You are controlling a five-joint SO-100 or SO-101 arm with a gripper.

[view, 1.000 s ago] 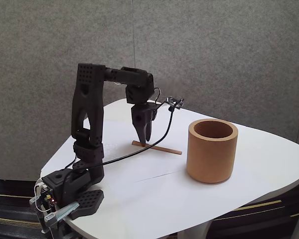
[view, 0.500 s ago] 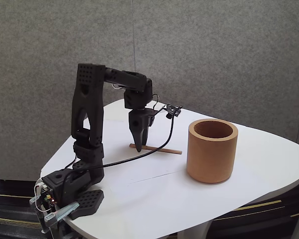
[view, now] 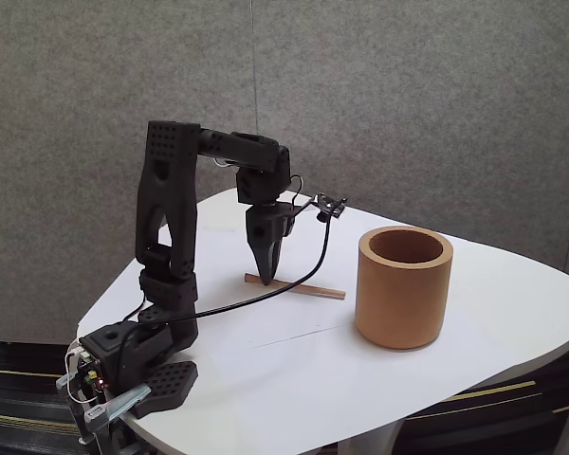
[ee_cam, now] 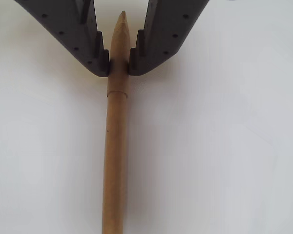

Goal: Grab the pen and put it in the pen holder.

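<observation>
I have the claw point(ee_cam: 119, 66) closed narrow on the pen point(ee_cam: 115, 161), both tips pinching just behind its tapered point, presumably so it lifts by one end; it is a slim light-brown stick lying flat on the white surface point(view: 294, 370); beyond the claw's right stands the tan pen holder point(view: 404, 287), apart.

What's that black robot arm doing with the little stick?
The gripper has pinched the pen near its pointed end, with a finger pressed on each side. The pen lies flat on the white table. The pen holder stands empty-looking to the right in the fixed view, waiting for it.
</observation>
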